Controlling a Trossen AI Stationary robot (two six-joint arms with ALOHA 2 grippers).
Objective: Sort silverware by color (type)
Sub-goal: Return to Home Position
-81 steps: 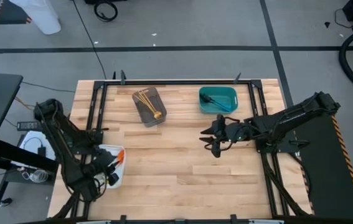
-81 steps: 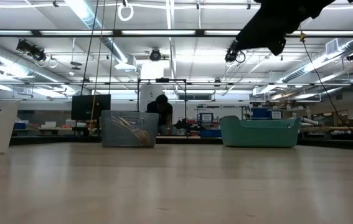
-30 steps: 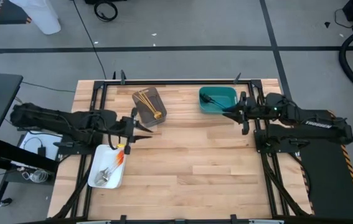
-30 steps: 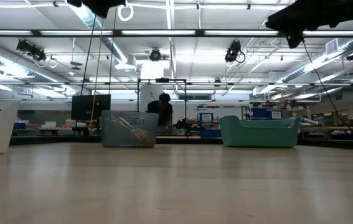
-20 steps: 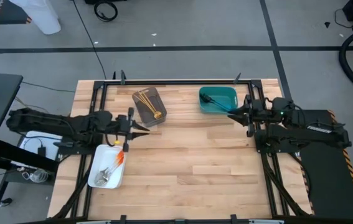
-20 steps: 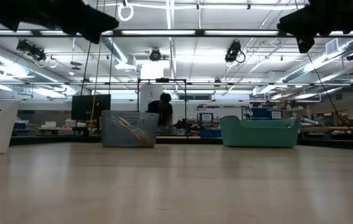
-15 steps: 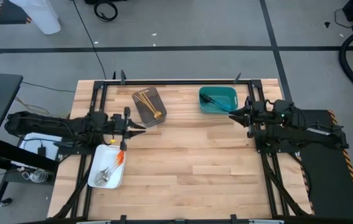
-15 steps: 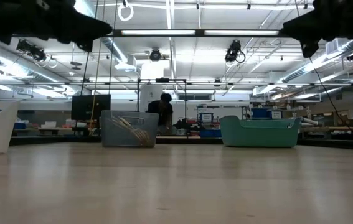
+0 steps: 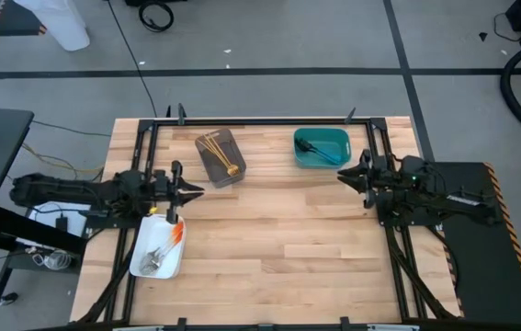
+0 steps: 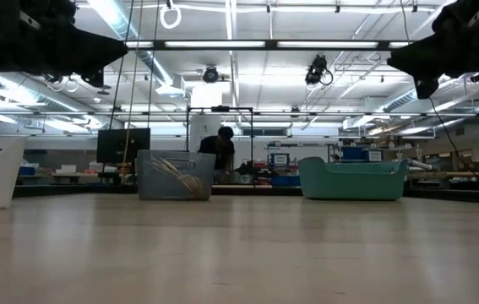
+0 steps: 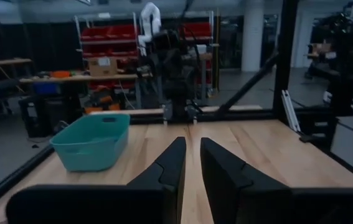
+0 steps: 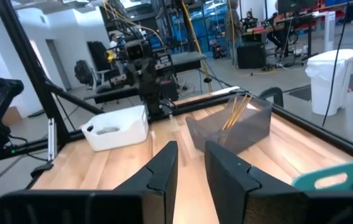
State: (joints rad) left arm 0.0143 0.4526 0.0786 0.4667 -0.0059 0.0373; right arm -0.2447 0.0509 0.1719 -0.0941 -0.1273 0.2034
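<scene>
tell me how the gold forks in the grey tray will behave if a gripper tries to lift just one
The gold forks look slim and rigid, so one should stay stiff and feel light. They lie bundled and crossing in the grey tray, so neighbours may shift or lift along. Their shiny metal could slip between the fingers.

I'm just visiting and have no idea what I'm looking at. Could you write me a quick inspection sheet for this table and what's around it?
Surface: wooden table, bare across the middle.
Job's things: gold forks lie in the grey tray; dark cutlery in the teal tray; orange-handled forks and silvery pieces in the white tray.
Clutter: nothing seen loose on the wood.
Grippers: left gripper hangs beside the grey tray, jaws slightly apart, holding nothing; right gripper hangs near the teal tray, jaws slightly apart, also holding nothing.
Cables: black cable runs over the floor behind the table.
Surroundings: person at a far workbench; shelves, ceiling lights.
</scene>
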